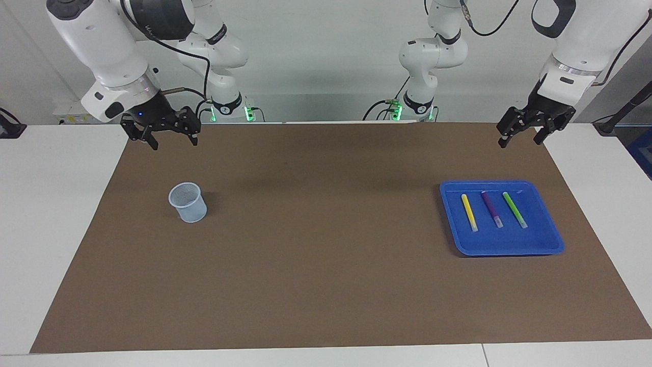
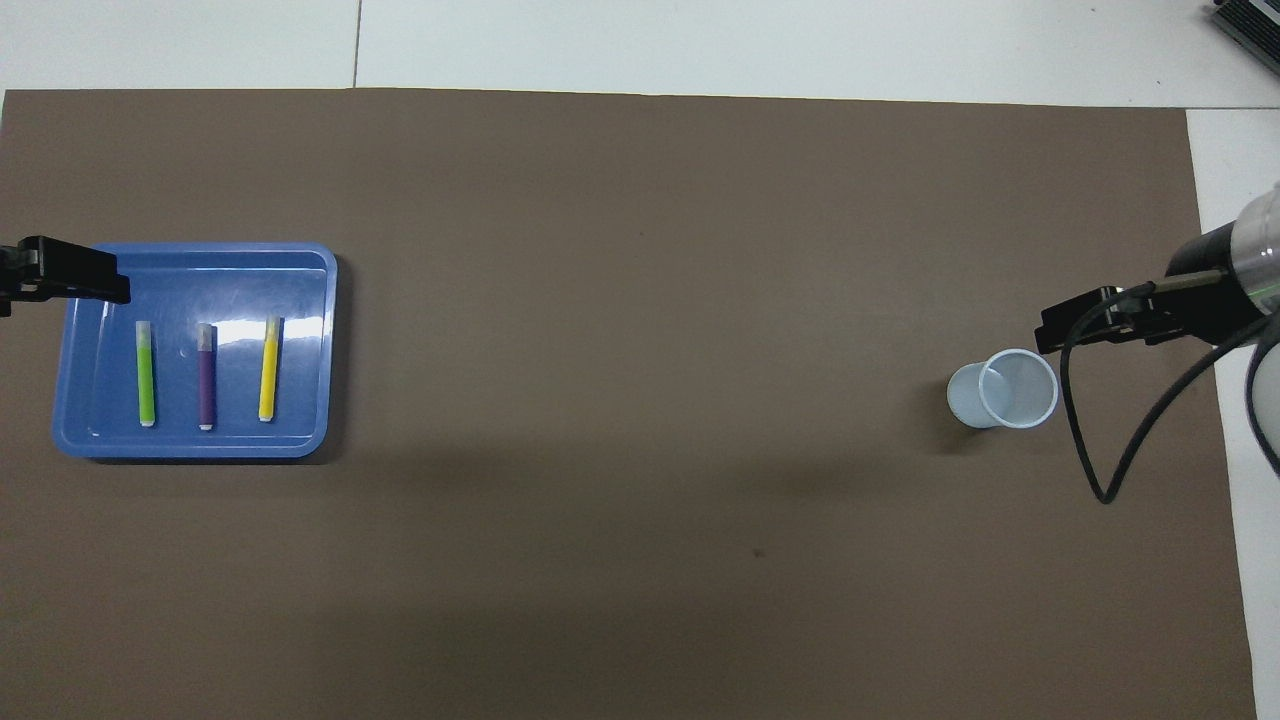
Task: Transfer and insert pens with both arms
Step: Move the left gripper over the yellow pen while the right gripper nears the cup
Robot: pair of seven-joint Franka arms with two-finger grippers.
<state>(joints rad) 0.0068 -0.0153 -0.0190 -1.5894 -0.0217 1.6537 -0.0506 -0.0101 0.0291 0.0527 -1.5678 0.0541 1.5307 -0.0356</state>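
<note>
Three pens lie side by side in a blue tray [image 1: 509,245] at the left arm's end of the table: yellow [image 1: 469,212], purple [image 1: 492,209] and green [image 1: 514,209]. From overhead they show as green [image 2: 146,373], purple [image 2: 206,376] and yellow [image 2: 268,368]. My left gripper [image 1: 519,142] hangs open and empty high over the tray's outer end. My right gripper [image 1: 173,143] is open and empty over the mat at the right arm's end, above and apart from a pale cup [image 1: 188,202].
The translucent cup [image 2: 1003,389] stands upright on the brown mat [image 1: 316,265]. Two smaller white arms with green lights [image 1: 229,109] stand at the robots' edge of the table. A black cable [image 2: 1100,470] loops from the right wrist.
</note>
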